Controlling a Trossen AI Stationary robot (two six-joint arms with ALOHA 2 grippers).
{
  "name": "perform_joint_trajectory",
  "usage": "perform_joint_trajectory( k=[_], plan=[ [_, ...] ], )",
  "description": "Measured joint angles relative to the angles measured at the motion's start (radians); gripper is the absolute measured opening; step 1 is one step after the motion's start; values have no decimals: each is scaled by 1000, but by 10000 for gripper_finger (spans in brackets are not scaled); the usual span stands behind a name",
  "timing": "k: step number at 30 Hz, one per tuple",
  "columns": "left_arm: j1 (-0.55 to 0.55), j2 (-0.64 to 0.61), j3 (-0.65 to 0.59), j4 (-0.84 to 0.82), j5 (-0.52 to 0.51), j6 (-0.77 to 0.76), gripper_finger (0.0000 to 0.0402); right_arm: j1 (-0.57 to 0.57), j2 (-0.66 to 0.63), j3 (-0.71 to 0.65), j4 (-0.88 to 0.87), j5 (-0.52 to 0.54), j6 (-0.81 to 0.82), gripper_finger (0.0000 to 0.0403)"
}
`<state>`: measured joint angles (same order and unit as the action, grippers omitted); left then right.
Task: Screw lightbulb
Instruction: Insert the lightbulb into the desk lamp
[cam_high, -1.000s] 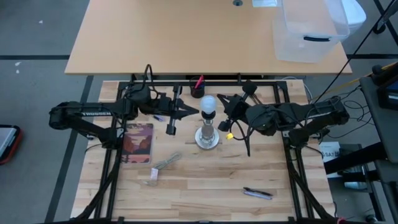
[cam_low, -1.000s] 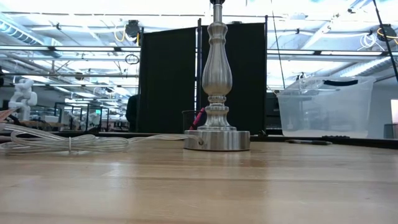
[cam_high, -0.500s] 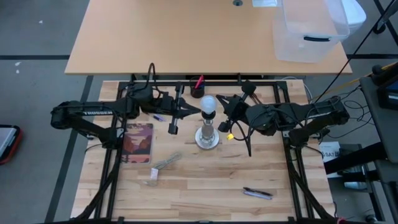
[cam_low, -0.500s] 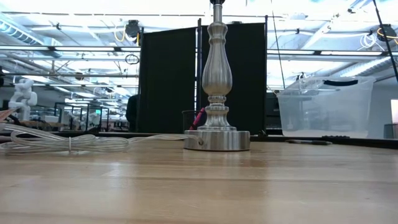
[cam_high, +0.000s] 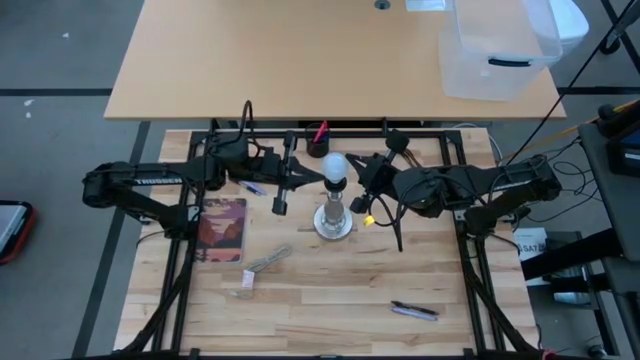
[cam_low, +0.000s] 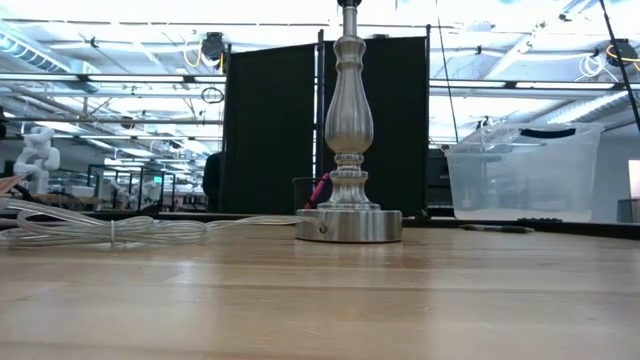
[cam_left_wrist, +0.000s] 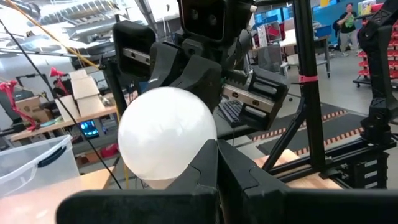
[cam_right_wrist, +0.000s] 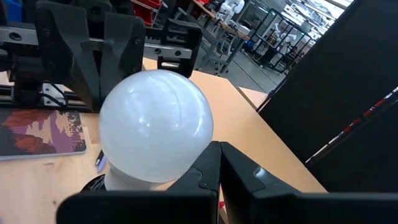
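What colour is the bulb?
Frosted white bulb, clearest in the right wrist view.

The high camera looks straight down on the whole table (cam_high: 330, 300). The low camera sits at table-top height, looking level across the wood at the lamp stand (cam_low: 349, 140) close by. Each wrist camera faces the lightbulb (cam_left_wrist: 166, 134) from opposite sides, very near, and sees the other arm behind it.

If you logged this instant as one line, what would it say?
lightbulb: atop lamp stand | left gripper: beside bulb | right gripper: beside bulb, opposite | step: screwing in
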<state>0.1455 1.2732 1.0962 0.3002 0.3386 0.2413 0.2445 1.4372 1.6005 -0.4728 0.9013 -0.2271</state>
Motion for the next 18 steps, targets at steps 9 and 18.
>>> perform_joint_trajectory(
  k=[9, 18],
  plan=[
    [14, -1, 0, -22, 1, -2, 0, 31, 0, 1, -21, 32, 5, 0],
    [18, -1, 0, -25, -3, -3, 0, 70, 0, 1, -40, 76, 17, 0]
  ],
)
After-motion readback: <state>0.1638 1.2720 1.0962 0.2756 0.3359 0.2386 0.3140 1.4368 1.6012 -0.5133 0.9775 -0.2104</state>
